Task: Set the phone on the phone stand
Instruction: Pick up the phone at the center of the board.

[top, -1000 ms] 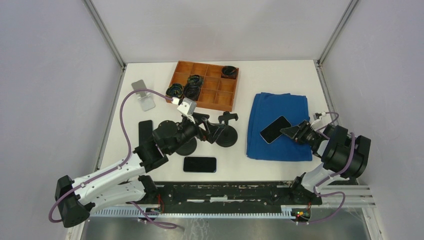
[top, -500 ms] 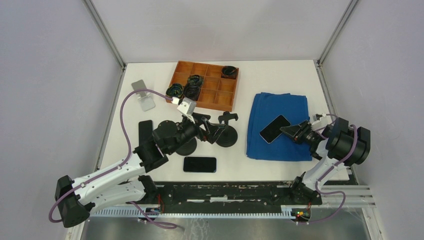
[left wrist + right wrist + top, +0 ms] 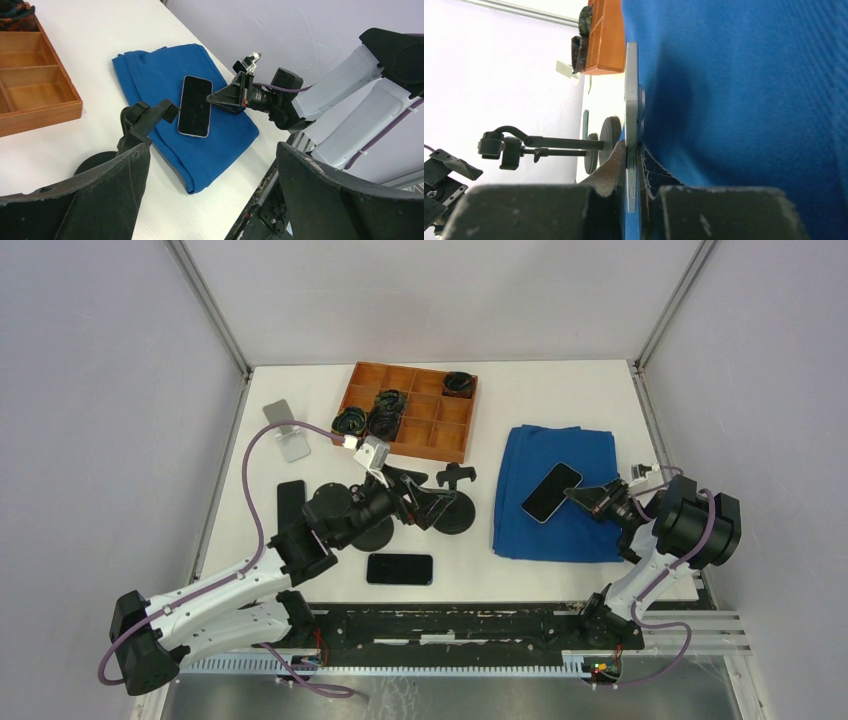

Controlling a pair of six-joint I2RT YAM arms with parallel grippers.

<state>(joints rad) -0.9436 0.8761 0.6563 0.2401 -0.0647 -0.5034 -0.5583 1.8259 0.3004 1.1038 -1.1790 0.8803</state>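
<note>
R hand [image 3: 574, 497] is pinching phone [image 3: 551, 492] by its edge, over blue cloth [image 3: 575, 530]. L hand [image 3: 425, 502] is gaping wide by phone stand [image 3: 455, 478]. Best: lifting slow & level, so phone isn't pivoting in pinch.

The phone [image 3: 551, 492] is showing a glossy dark glass face and a pale, smooth edge. The blue cloth [image 3: 578, 455] is looking matt and finely woven. The far tray [image 3: 447, 436] is showing smooth brown wood. The phone stand [image 3: 457, 512] is looking like matt black plastic.
</note>
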